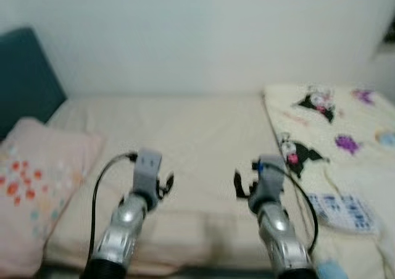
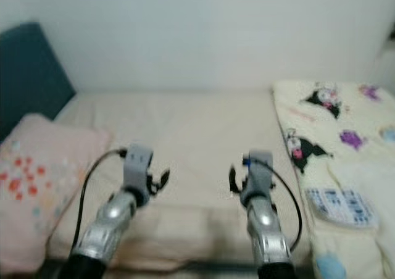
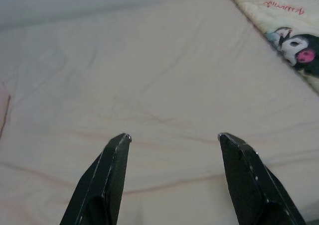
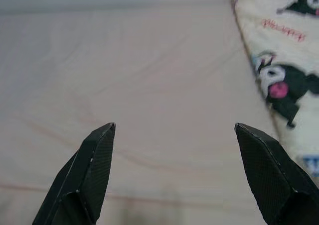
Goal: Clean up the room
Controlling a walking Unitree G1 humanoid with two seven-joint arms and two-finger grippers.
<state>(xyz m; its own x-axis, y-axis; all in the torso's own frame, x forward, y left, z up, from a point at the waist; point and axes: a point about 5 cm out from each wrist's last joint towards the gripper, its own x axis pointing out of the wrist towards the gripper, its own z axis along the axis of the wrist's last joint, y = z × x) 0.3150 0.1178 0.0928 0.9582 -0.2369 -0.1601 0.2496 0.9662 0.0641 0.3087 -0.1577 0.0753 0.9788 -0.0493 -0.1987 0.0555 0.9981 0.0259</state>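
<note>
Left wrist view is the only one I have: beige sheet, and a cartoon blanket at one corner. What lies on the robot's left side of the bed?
Observer: A pink pillow with red and orange dots lies there, beside a dark teal headboard.
Operator: Where is the other arm?
Observer: The right gripper hovers open over the sheet, near the cartoon blanket's edge.
Operator: Is my gripper level with it?
Observer: Roughly; the left gripper, also open, hovers beside it at similar height.
</note>
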